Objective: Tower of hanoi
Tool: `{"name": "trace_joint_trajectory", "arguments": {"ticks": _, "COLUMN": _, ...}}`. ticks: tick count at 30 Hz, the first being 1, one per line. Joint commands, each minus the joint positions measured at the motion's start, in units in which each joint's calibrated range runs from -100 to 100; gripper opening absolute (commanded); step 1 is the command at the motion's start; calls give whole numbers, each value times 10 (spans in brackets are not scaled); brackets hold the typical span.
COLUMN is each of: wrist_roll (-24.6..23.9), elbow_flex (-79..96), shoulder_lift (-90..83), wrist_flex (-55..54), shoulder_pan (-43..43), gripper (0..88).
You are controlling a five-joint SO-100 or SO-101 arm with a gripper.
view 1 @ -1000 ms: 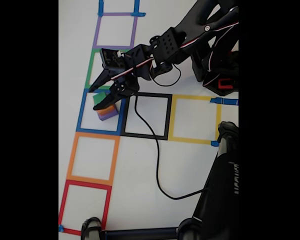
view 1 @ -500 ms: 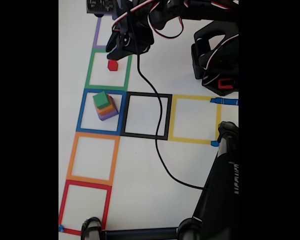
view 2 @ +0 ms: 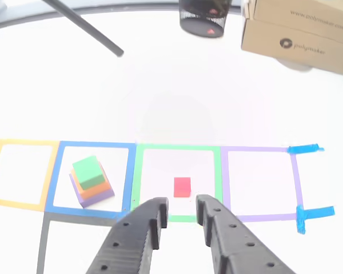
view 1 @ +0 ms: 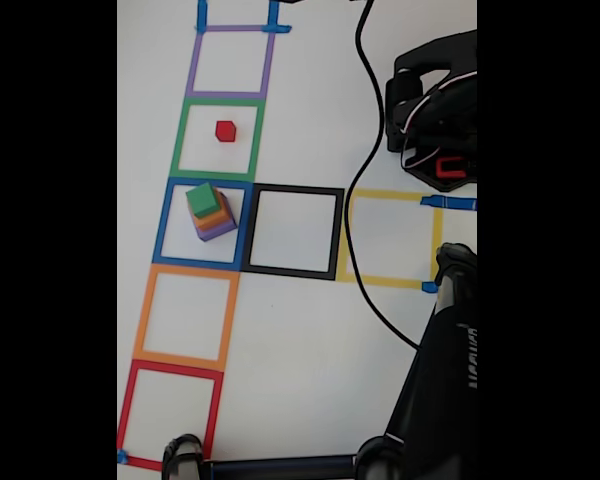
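Red cube (view 1: 226,130): it sits alone inside the green square (view 1: 181,140), in the upper left of the fixed view.
Stack: the green cube (view 1: 202,199) rests on the orange cube (view 1: 216,214), and that on the purple cube (view 1: 218,228), inside the blue square (view 1: 164,225) just below.
Pincer (view 2: 179,211): it is seen at the bottom middle of the other view, spread apart, with nothing pinched, just in front of the red cube.
Risk: the small red cube may be nudged by a fingertip.
Another risk: the stack is a bit crooked, so it may be knocked over by a careless reach.
Cable (view 1: 352,200): a black wire is laid across the yellow square (view 1: 435,240) and could be snagged.
Around: cardboard boxes (view 2: 297,31) are seen at the upper right of the other view, well away on the surface (view 2: 160,85).
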Motion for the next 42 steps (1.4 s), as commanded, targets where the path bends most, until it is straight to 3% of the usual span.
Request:
{"name": "trace_joint_trajectory", "arguments": {"ticks": 1, "wrist_roll": 60, "elbow_flex": 153, "shoulder_lift": -61, "wrist_flex": -64, "shoulder_pan": 35, "gripper": 41}}
{"name": "trace_joint_trajectory", "arguments": {"ticks": 5, "wrist_roll": 65, "elbow_flex": 376, "shoulder_lift": -162, "wrist_flex": -193, "shoulder_pan": 71, "gripper": 103}}
{"name": "trace_joint_trajectory", "arguments": {"ticks": 12, "wrist_roll": 65, "elbow_flex": 616, "shoulder_lift": -209, "wrist_flex": -390, "shoulder_pan": 95, "gripper": 219}}
{"name": "trace_joint_trajectory", "arguments": {"ticks": 22, "wrist_roll": 65, "elbow_flex": 939, "shoulder_lift": -146, "wrist_flex": -836, "shoulder_pan": 99, "gripper": 250}}
{"name": "trace_joint_trajectory", "arguments": {"ticks": 32, "wrist_roll": 65, "elbow_flex": 1067, "shoulder_lift": 26, "wrist_flex": -1162, "shoulder_pan": 97, "gripper": 284}}
{"name": "trace_joint_trajectory", "arguments": {"ticks": 42, "wrist_roll": 65, "elbow_flex": 1092, "shoulder_lift": 226, "wrist_flex": -1379, "shoulder_pan": 93, "gripper": 301}}
